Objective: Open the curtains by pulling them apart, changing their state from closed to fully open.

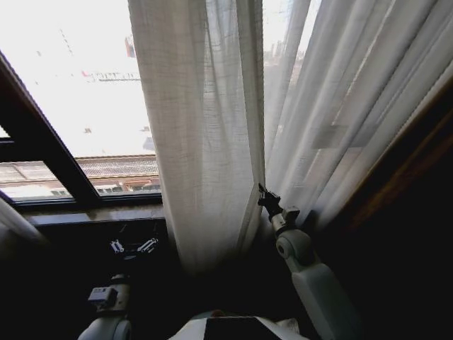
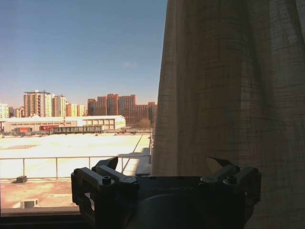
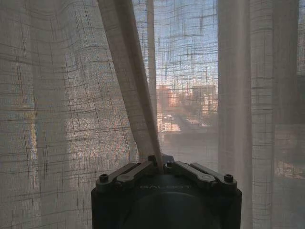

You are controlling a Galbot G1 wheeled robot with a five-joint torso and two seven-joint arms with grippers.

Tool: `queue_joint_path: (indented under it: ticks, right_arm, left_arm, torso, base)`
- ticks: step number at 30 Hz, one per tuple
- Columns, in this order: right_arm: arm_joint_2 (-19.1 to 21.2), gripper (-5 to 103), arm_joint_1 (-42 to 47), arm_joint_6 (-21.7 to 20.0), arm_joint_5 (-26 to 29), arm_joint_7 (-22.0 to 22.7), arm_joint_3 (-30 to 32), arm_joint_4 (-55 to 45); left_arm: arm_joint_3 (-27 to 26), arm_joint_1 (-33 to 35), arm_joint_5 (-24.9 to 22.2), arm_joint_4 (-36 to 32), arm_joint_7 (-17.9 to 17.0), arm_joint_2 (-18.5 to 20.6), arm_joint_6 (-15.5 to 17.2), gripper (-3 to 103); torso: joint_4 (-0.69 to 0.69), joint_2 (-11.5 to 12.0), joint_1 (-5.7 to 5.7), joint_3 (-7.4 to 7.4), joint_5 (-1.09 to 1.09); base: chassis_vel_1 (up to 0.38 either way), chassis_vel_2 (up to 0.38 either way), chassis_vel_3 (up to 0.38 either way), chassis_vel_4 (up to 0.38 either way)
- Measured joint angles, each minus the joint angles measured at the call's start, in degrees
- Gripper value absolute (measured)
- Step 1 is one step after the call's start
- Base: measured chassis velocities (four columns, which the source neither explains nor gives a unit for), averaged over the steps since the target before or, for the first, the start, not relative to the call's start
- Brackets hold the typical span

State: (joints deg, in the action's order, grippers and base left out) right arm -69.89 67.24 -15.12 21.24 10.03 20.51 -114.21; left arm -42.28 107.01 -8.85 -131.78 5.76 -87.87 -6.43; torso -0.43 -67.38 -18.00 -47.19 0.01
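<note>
The right gripper (image 1: 263,197) was clamped on an edge fold of the curtains (image 1: 205,134), its fingertips buried in the pleat. The left gripper (image 1: 133,246) hung low beside the fabric, jaws apart, half lost in shadow below the window sill (image 1: 92,212).

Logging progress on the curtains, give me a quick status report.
Right gripper shut on the edge of the curtains, at the middle gap. Left gripper open, low by the window sill. Left glass uncovered; nothing in the way.

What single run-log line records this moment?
right gripper: shut on curtains' edge | left gripper: open, low by sill | left window bared
</note>
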Motion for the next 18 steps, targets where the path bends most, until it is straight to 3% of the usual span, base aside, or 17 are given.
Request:
queue_joint_path:
  ticks: [12,18]
  right_arm:
    - [0.1,0,1.2,1.1,-0.3,0.0,0.1,-0.8]
    - [0.1,0,2.0,1.8,-0.9,0.0,0.7,-0.7]
  left_arm:
    - [0.0,-0.5,-0.1,0.0,0.0,0.0,0.1,100]
    - [0.2,-0.6,-0.1,0.2,0.0,-0.2,0.1,100]
  torso:
    - [-0.01,0.0,0.01,0.01,-0.01]
    - [0.00,0.0,0.02,0.00,0.04]
  base:
    - [-0.341,-0.348,0.337,0.353]
    - [-0.156,-0.201,0.143,0.199]
